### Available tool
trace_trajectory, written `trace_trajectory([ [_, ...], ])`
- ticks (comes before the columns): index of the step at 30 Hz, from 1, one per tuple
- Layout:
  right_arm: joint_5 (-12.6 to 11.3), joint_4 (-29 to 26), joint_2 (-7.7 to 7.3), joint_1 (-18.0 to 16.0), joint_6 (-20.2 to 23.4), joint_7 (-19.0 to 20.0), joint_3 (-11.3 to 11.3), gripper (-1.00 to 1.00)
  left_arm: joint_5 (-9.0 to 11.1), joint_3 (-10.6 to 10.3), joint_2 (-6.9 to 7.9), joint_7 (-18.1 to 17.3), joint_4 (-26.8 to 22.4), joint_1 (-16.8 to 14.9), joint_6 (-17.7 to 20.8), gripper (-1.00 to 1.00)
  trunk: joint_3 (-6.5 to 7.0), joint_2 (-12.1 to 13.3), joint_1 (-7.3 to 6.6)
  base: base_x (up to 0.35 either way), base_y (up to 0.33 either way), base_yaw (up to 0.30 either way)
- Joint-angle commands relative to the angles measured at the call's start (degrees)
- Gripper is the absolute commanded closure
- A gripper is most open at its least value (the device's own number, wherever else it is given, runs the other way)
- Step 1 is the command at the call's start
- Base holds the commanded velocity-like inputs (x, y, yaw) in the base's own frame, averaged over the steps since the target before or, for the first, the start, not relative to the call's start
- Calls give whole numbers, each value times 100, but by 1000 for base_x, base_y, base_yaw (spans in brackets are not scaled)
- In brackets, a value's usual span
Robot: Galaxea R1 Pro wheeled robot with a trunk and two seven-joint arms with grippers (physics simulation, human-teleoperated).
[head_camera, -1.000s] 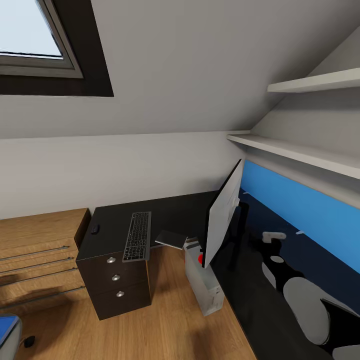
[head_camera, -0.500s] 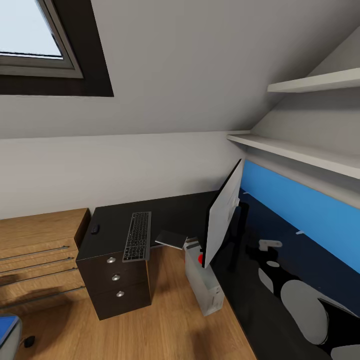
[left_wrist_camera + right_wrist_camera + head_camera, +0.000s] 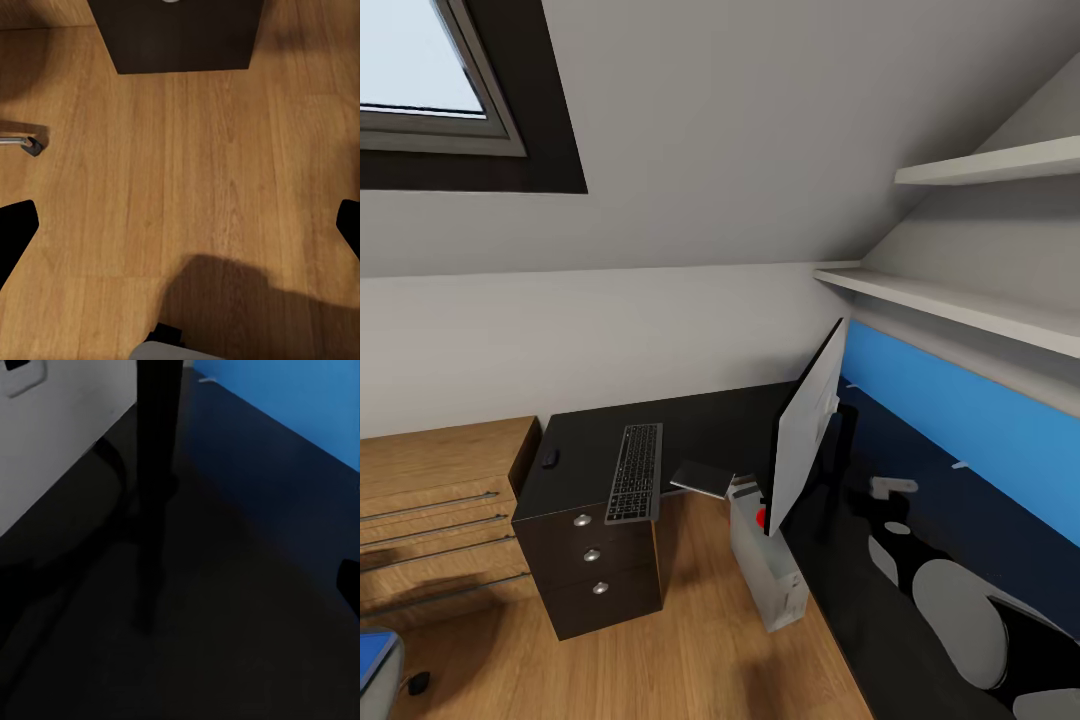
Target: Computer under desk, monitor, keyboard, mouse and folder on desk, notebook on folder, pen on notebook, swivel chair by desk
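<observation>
The right end effector (image 3: pixel 180 592) points at the thin black stand of the monitor (image 3: pixel 805 430), low over the glossy top of the desk (image 3: pixel 700 420). 1 dark fingertip (image 3: pixel 349 581) shows against the desk; the other is lost in the black, so I cannot tell whether the jaws are spread or clenched. The left end effector (image 3: pixel 180 225) hangs over the wood floor, released, its 2 tips wide apart with nothing between them.

The monitor stands on the desk's right wing, near its front edge, back turned to the blue wall panel (image 3: pixel 960 420). The keyboard (image 3: pixel 635 472) lies on the left wing above the drawer unit (image 3: pixel 595 575), reaching its front edge; the mouse (image 3: pixel 549 458) sits near that wing's left edge, apart from the keyboard. The computer (image 3: pixel 765 570) stands on the floor at the desk's inner corner. The folder (image 3: pixel 370 660) is off by the swivel chair (image 3: pixel 31 144).

The step looks like settling the monitor. Do it by the stand, not the panel: grip or push low, slowly, keeping it upright and away from the front edge.
</observation>
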Motion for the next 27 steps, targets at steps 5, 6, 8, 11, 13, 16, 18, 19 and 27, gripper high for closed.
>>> trace_trajectory([
  [5, 60, 11, 73, -8, -101, -23, -44, -100, 59, -50, 6, 38, 1, -7, -32, -100, -14, -14, 4, 0, 0, 0],
  [6, 60, 11, 87, -8, -121, -23, -44, -100, 59, -51, 6, 38, 1, -7, -30, -100, -14, -14, 4, 26, 0, 0],
  [8, 63, 12, 103, -8, -181, -21, -42, -100, 59, -51, 6, 38, 1, -7, -28, -100, -14, -14, 4, 123, 0, 0],
  [11, 66, 14, 109, -8, -323, -18, -38, -100, 59, -51, 6, 38, 1, -7, -28, -100, -14, -14, 4, 244, 0, 0],
  [13, 67, 22, 111, -8, -451, -16, -32, -100, 56, -51, 4, 38, 0, -7, -27, -100, -14, -14, 4, 211, 0, 0],
  [16, 68, 24, 112, -8, -507, -16, -28, -100, 53, -56, 0, 38, -2, -7, -29, -100, -14, -14, 4, 107, 0, 0],
  [18, 68, 22, 105, -8, -534, -16, -27, -100, 51, -59, 3, 38, -1, -7, -31, -100, -14, -14, 4, 32, 0, 0],
  [19, 68, 21, 102, -8, -538, -16, -30, -100, 51, -58, 4, 38, -2, -7, -31, -100, -14, -14, 4, 77, 0, 0],
  [27, 68, 19, 80, -8, -542, -16, -42, -100, 51, -60, -1, 38, -4, -7, -29, -100, -14, -14, 4, 140, 0, 0],
])
